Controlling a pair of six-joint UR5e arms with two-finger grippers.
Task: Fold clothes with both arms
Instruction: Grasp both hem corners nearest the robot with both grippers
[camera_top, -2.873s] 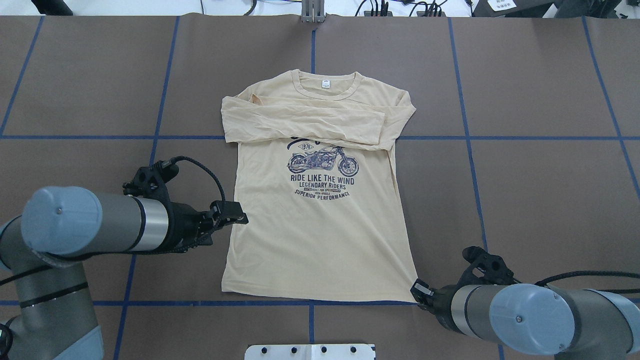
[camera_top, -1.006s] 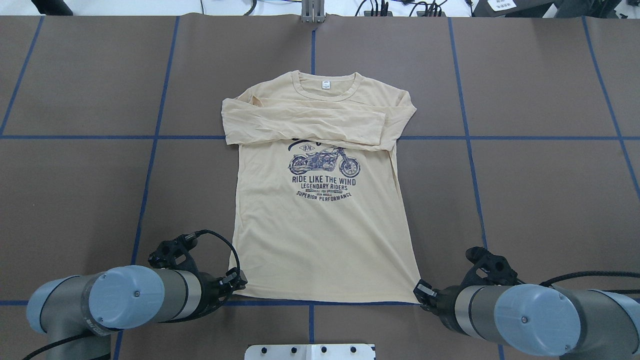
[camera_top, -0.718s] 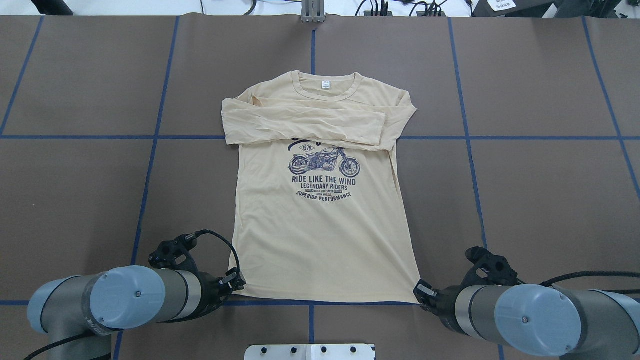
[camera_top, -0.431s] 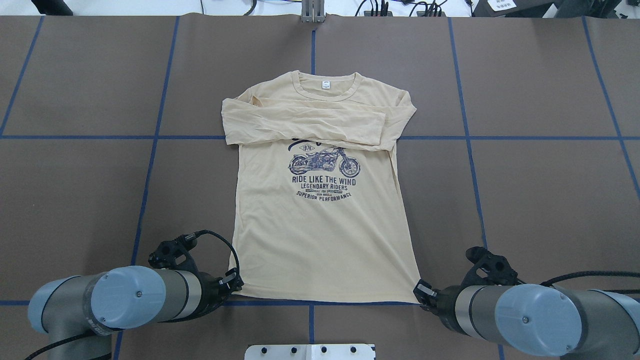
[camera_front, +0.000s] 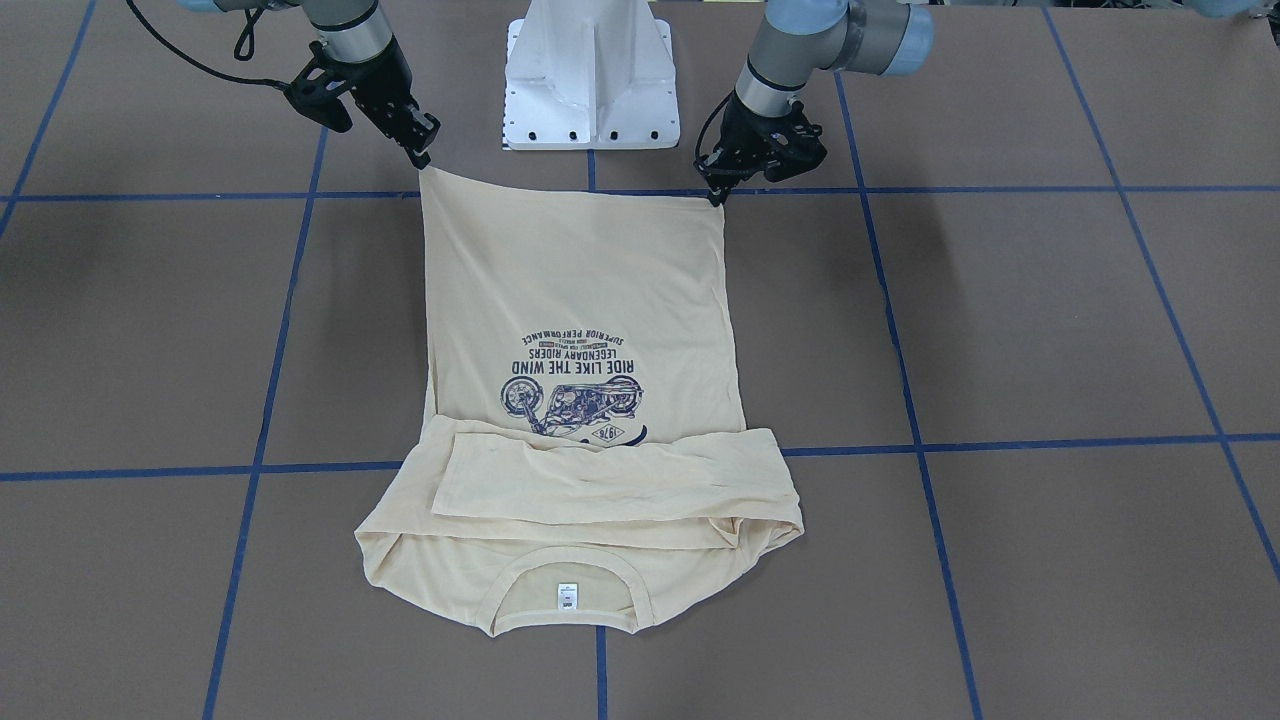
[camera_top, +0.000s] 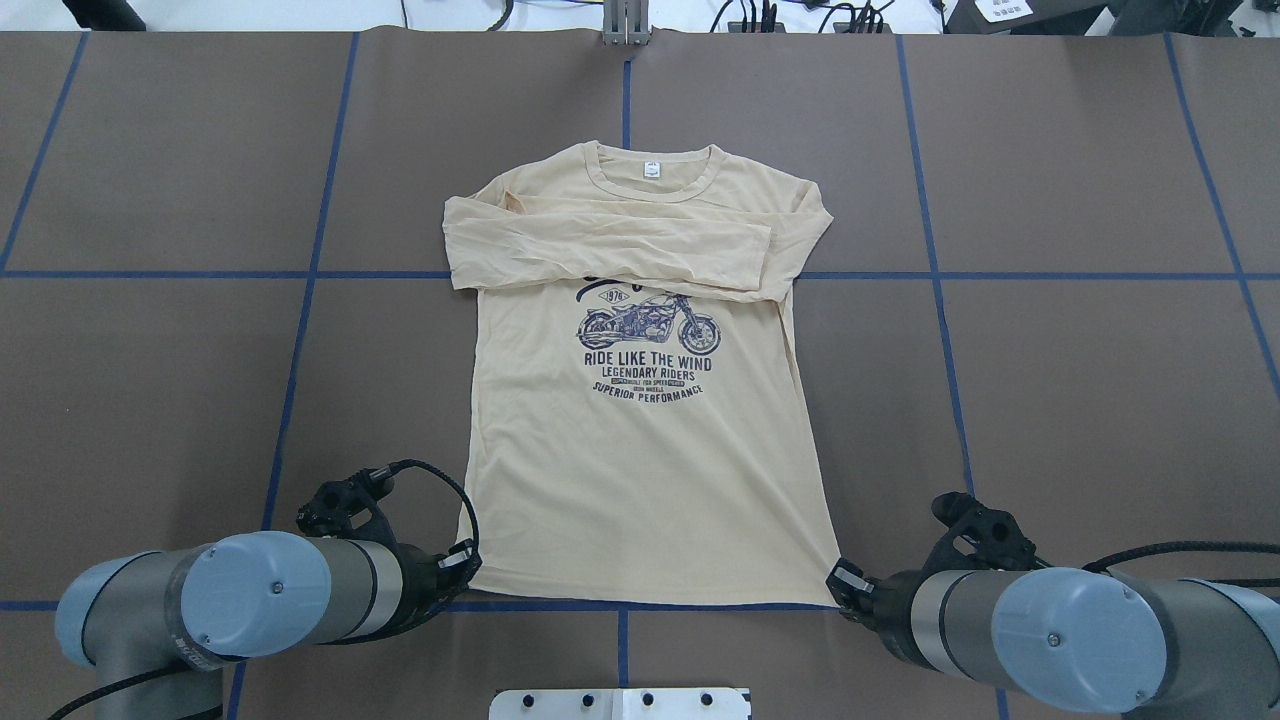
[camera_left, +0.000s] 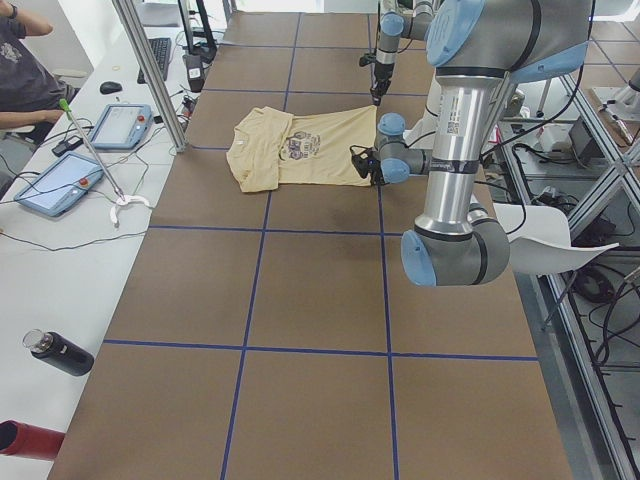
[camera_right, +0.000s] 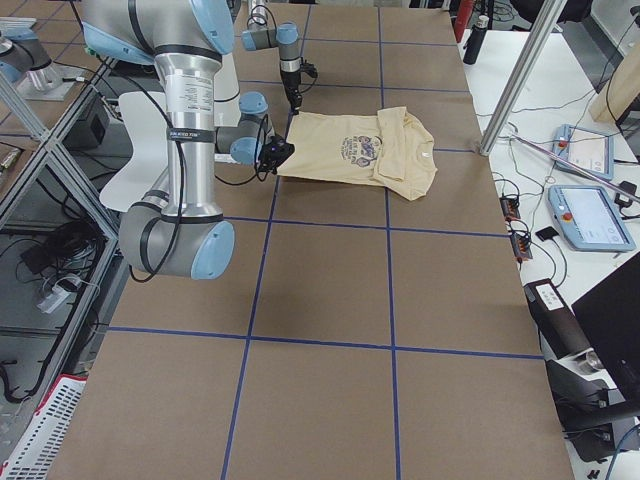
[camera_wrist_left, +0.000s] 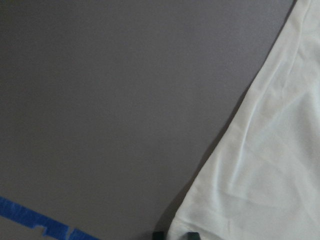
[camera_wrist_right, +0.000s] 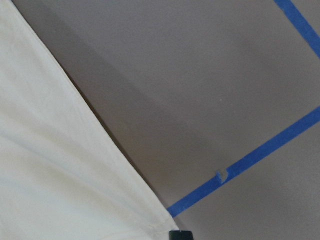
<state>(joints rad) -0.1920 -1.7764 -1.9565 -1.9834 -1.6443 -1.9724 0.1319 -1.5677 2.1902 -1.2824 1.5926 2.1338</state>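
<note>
The cream-yellow shirt (camera_top: 640, 470) lies flat, print up, collar far from me, both sleeves folded across the chest (camera_front: 600, 480). My left gripper (camera_top: 468, 562) sits low at the hem's near left corner. In the left wrist view its fingertips (camera_wrist_left: 158, 235) stand close together with the hem corner between them. My right gripper (camera_top: 836, 582) sits at the hem's near right corner, and its one visible fingertip (camera_wrist_right: 180, 234) is right at that corner. In the front view the left gripper (camera_front: 715, 192) and right gripper (camera_front: 422, 155) touch the two hem corners.
The white pedestal base (camera_front: 590, 80) stands between the arms, just behind the hem. Blue tape lines (camera_top: 930, 275) cross the brown table cover. Tablets (camera_left: 60, 185) and a black bottle (camera_left: 60, 352) lie on the side bench, where a person sits.
My left arm came down from the shirt's left side to the hem's near left corner, then its gripper edged slightly left at the corner. The right arm has stayed at the right corner.
</note>
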